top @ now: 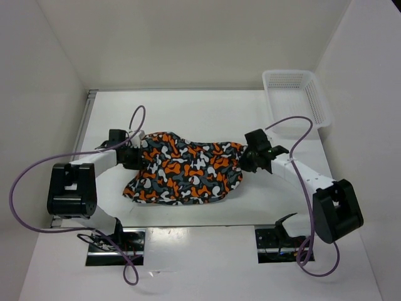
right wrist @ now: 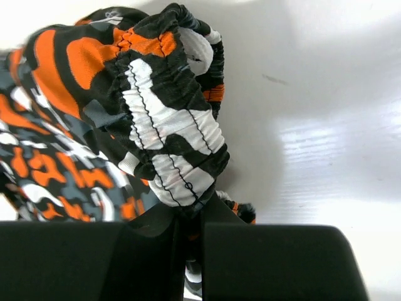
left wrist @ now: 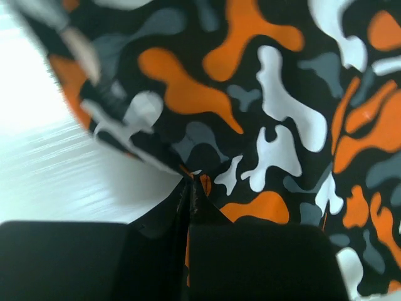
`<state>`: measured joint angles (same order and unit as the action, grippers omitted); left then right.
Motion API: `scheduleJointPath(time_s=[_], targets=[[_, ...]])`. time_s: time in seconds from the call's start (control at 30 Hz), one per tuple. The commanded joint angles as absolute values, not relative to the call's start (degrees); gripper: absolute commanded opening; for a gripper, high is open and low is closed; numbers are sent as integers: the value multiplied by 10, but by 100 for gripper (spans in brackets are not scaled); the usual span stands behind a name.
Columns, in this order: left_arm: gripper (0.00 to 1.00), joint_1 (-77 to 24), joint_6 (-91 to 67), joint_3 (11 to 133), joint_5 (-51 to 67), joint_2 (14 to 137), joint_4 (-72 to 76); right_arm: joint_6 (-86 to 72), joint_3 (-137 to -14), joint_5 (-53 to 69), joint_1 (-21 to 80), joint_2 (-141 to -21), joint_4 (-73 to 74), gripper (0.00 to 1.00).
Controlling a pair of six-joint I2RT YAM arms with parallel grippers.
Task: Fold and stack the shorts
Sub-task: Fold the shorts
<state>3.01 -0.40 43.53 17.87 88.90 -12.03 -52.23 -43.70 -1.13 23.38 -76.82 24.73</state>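
The shorts [top: 185, 170] lay about midway between the left and right edges of the table [top: 188, 113], somewhat nearer the near edge than the far one. The garment was spread crosswise and bunched, not flat, with its lower hem sagging toward the near edge.

The left gripper [top: 139, 157] met the garment at its left end. In the left wrist view its jaws were clenched, nearly together, with a thin fold of orange-printed fabric pinched between the fingertips [left wrist: 199, 199].

The right gripper [top: 246, 158] met the garment at its right end. In the right wrist view its jaws were clenched on the gathered elastic waistband, which rose in a puckered loop directly above the fingers [right wrist: 216, 216].

Whether the cloth between the two grippers touched the table along its whole length could not be told.

A white mesh basket [top: 294, 94] stood at the far right corner, well apart from the shorts. Purple cables [top: 28, 182] looped from both arms.
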Motion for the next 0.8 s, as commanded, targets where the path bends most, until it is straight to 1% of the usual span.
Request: scheduleJointPath(time_s=[0.0,0.07,0.2,0.23,0.27,0.37,0.53,0.67,0.77], targets=[[0,-16,0,446,216,905,-147,-506,-489,-76,238,-739,302,1],[0,-55,0,463,216,905,-147,-493,-505,-97,238,-734,316,1],[0,-103,0,485,205,905,-158,-462,-584,-149,238,-734,361,1],[0,-103,0,485,205,905,-165,-445,-599,-155,238,-739,366,1],[2,-103,0,492,198,899,-170,-437,-614,-161,238,-748,373,1],[2,-95,0,497,171,866,-202,-412,-686,-179,238,-766,394,0],[2,-78,0,486,177,840,-220,-395,-753,-198,266,-805,413,0],[1,-72,0,470,171,835,-220,-395,-780,-228,303,-851,427,0],[1,-72,0,470,171,848,-207,-395,-794,-228,309,-869,433,0]])
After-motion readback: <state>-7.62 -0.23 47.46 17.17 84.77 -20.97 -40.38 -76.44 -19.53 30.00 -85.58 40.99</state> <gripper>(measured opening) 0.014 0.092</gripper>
